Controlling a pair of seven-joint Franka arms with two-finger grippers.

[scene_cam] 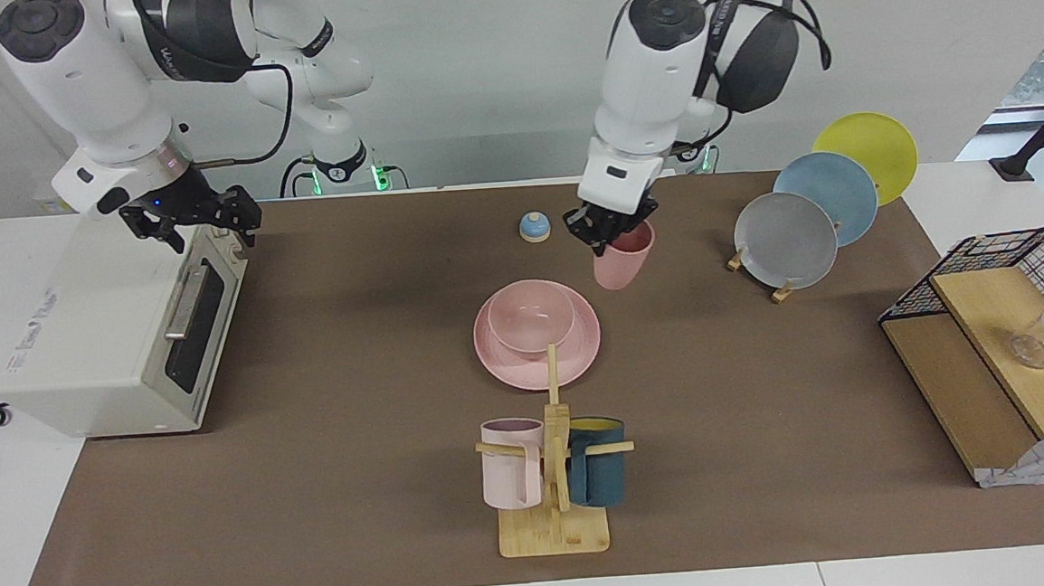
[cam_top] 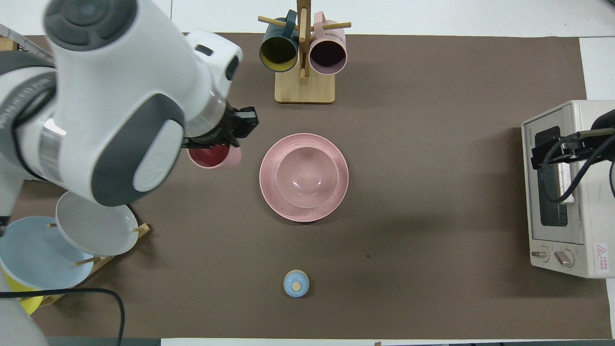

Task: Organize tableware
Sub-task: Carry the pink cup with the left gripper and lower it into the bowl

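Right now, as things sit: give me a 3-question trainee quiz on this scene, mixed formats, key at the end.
1. True or false: the pink bowl sits inside the pink plate.
2. Multiple choice: the left gripper is at
A. the blue lid
B. the rim of the pink cup
C. the mug tree
3. Fill in: the right gripper waits over the ____.

Key
1. True: the bowl rests on the plate, mid-table.
2. B: the fingers straddle the cup's rim; the cup is held in the air beside the plate, toward the left arm's end.
3. Toaster oven.
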